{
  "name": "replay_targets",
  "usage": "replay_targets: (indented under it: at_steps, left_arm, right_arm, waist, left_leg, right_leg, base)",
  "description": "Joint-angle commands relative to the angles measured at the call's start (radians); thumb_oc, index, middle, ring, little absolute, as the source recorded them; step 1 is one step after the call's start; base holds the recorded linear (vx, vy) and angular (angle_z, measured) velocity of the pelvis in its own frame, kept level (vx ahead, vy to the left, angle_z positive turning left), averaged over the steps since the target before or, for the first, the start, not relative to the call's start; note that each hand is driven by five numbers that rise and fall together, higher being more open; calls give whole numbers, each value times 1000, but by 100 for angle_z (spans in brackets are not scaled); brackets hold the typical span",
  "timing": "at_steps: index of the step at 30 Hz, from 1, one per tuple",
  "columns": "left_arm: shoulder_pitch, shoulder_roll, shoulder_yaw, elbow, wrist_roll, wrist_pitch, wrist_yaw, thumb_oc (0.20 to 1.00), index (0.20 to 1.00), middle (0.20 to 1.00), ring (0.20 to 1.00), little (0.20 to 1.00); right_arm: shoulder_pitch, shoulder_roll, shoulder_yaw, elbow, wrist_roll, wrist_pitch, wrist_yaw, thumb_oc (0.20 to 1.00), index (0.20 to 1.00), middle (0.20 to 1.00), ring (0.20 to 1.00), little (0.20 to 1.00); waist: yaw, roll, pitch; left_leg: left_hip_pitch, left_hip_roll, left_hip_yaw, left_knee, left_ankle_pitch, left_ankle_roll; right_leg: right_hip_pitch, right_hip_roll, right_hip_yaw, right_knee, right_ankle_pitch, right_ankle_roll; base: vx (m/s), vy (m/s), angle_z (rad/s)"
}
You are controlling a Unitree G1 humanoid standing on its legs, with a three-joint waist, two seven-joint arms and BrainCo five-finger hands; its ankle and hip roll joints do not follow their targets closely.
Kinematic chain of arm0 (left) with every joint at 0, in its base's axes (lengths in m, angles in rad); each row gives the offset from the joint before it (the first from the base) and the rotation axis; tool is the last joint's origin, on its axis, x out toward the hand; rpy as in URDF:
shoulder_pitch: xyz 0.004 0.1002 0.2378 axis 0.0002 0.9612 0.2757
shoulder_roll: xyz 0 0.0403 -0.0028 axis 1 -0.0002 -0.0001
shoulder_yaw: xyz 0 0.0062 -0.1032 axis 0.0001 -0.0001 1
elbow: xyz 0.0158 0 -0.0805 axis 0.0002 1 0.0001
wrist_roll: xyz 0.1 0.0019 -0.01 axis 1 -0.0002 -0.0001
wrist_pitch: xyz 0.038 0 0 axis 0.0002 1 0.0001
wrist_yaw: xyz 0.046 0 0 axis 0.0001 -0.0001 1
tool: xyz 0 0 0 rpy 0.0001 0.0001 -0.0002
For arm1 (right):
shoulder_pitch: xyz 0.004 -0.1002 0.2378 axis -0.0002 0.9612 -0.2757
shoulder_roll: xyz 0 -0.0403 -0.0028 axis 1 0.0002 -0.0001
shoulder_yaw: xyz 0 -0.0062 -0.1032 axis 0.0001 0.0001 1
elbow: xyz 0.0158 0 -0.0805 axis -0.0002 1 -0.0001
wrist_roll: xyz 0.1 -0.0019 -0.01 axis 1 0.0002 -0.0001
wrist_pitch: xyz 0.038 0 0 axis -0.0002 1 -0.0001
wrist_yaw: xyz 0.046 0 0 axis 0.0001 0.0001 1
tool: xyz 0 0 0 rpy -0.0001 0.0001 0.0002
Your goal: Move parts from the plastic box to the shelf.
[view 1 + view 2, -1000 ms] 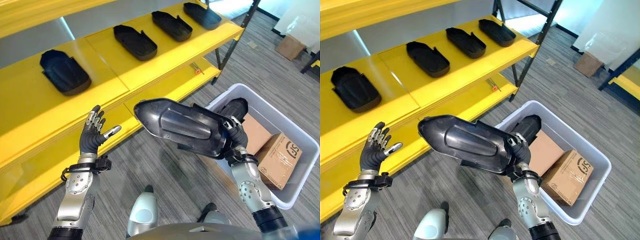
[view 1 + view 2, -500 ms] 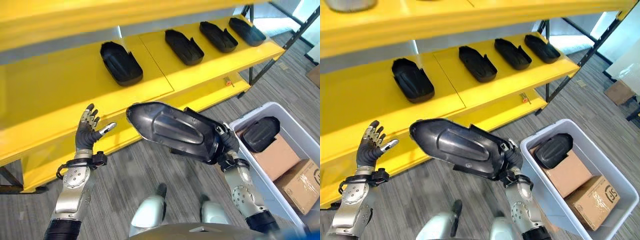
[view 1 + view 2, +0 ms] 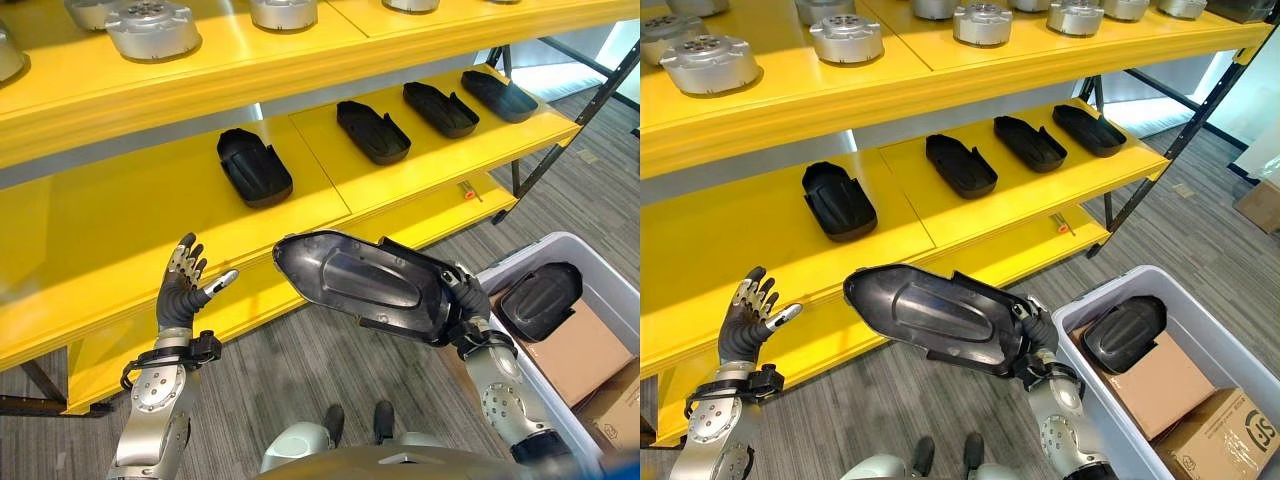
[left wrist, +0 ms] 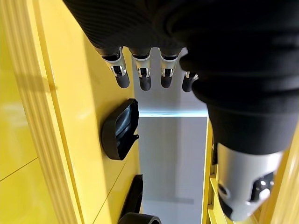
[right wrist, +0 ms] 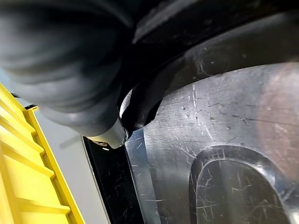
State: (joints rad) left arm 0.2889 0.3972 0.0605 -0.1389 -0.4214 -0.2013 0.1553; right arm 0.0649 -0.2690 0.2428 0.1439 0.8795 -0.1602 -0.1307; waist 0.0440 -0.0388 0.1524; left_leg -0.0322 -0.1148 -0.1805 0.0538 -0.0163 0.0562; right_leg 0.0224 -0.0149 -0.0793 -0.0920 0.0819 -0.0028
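Fingers of the right hand (image 3: 468, 300) clamp one end of a long black plastic part (image 3: 365, 283), held in the air between the yellow shelf (image 3: 120, 225) and the grey plastic box (image 3: 1230, 360), long axis running from 4 toward 10 o'clock. The left hand (image 3: 180, 285) is raised at 8 o'clock, fingers spread, empty. Four matching parts (image 3: 255, 167) lie on the shelf; another (image 3: 541, 300) rests in the box on cardboard boxes (image 3: 1155, 385).

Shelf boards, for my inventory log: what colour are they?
Bright yellow shelf boards, best seen in the right eye view.
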Motion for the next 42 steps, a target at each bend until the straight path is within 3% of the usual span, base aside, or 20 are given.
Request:
replay_targets:
  at_steps: [1,2,3,6,7,8,10,11,12,14,19,21,25,31,37,42]
  left_arm:
    - [-32,34,11,-62,-13,-45,-14,1000,1000,1000,1000,1000]
    - [-29,28,12,-67,-15,-44,-16,1000,1000,1000,1000,1000]
    - [-33,28,16,-60,-14,-41,-17,1000,1000,1000,1000,1000]
    - [-29,28,18,-60,-20,-43,-16,1000,1000,1000,1000,1000]
    - [-29,23,30,-64,-22,-43,-1,1000,1000,1000,1000,1000]
    - [-31,22,32,-64,-23,-41,2,1000,1000,1000,1000,1000]
    - [-42,24,32,-65,-22,-41,12,1000,1000,1000,1000,1000]
    - [-42,24,32,-65,-21,-41,12,1000,1000,1000,1000,1000]
    - [-54,30,28,-67,-22,-37,11,1000,1000,1000,1000,1000]
    - [-76,39,23,-68,-22,-38,12,1000,1000,1000,1000,1000]
    - [-108,40,-2,-58,-29,-42,4,1000,1000,1000,1000,1000]
    - [-112,46,2,-60,-32,-42,5,1000,1000,1000,1000,1000]
    - [-122,65,-1,-44,-36,-42,10,1000,1000,1000,1000,1000]
    - [-138,93,-18,-33,-24,-40,7,1000,1000,1000,1000,1000]
    - [-151,117,-25,-33,-20,-32,11,1000,1000,1000,1000,1000]
    - [-155,134,-38,-33,-30,-21,17,1000,1000,1000,1000,1000]
  right_arm:
    - [-60,9,-28,-78,16,-50,32,200,200,200,200,200]
    - [-60,1,-34,-79,9,-53,35,200,200,200,200,200]
    - [-65,-4,-42,-73,12,-58,30,200,200,200,200,200]
    - [-73,-6,-33,-71,16,-58,26,200,200,200,200,200]
    - [-73,-6,-31,-67,18,-53,24,200,200,200,200,200]
    - [-75,-6,-29,-63,20,-55,21,200,200,200,200,200]
    - [-77,-8,-31,-55,21,-65,12,200,200,200,200,200]
    - [-77,-8,-31,-55,21,-65,12,200,200,200,200,200]
    - [-79,-7,-29,-45,23,-71,2,200,200,200,200,200]
    - [-86,-10,-21,-39,17,-74,-8,200,200,200,200,200]
    - [-85,-5,-4,-39,18,-74,-7,200,200,200,200,200]
    - [-79,-2,-4,-45,23,-74,-5,200,200,200,200,200]
    - [-63,5,-4,-75,23,-71,-1,200,200,200,200,200]
    - [-56,15,9,-105,24,-58,16,200,200,200,200,200]
    - [-94,29,38,-98,17,-51,11,200,200,200,200,200]
    - [-206,58,69,-21,17,-54,-35,200,200,200,200,200]
  waist:
    - [-18,-17,-1]
    - [-17,-15,10]
    - [-28,-26,25]
    - [-19,-32,30]
    - [-26,-35,22]
    - [-32,-32,20]
    - [-52,-17,16]
    - [-53,-16,13]
    - [-53,2,10]
    - [-61,34,14]
    - [-56,75,20]
    - [-53,79,28]
    - [-38,63,42]
    - [-14,32,53]
    - [15,2,49]
    - [87,-32,32]
  left_leg:
    - [-17,32,5,68,-52,-38]
    - [-33,21,11,106,-63,-45]
    - [-58,70,75,160,-72,-72]
    - [-37,128,77,149,-77,-81]
    - [-28,234,77,117,-6,-94]
    - [-26,281,88,97,40,-100]
    - [-35,420,139,11,182,-125]
    - [-30,423,140,-3,191,-128]
    - [-35,490,142,-70,295,-165]
    - [-24,530,202,-128,363,-204]
    - [-21,551,228,-141,350,-239]
    - [-18,548,240,-135,331,-238]
    - [-17,496,229,-117,219,-219]
    - [-71,407,176,-36,122,-200]
    - [-113,360,142,6,84,-186]
    - [-152,318,104,24,68,-177]
  right_leg:
    - [-35,-8,-6,160,-149,30]
    - [-37,-13,-14,165,-152,27]
    - [-46,-35,-30,177,-153,25]
    - [-48,-42,-17,190,-159,26]
    - [-67,-58,-16,209,-169,30]
    - [-81,-64,-24,223,-177,31]
    - [-122,-90,-51,270,-196,38]
    - [-128,-88,-52,278,-201,36]
    - [-155,-98,-58,328,-221,48]
    - [-199,-107,-76,414,-249,54]
    - [-238,-122,-80,508,-280,70]
    - [-234,-150,-84,528,-286,81]
    - [-178,-213,-104,493,-266,114]
    - [-67,-294,-170,378,-202,154]
    - [-8,-325,-223,303,-163,172]
    - [40,-338,-281,246,-115,192]
  base:
    - [-47,-44,40]
    - [-98,-5,24]
    - [-105,29,21]
    - [-33,49,34]
    - [-39,95,21]
    - [-72,150,1]
    - [-53,135,19]
    - [-4,165,36]
    - [9,171,40]
    - [-13,185,36]
    - [28,138,19]
    - [91,215,17]
    - [115,215,25]
    - [102,188,23]
    - [63,91,32]
    - [57,22,24]
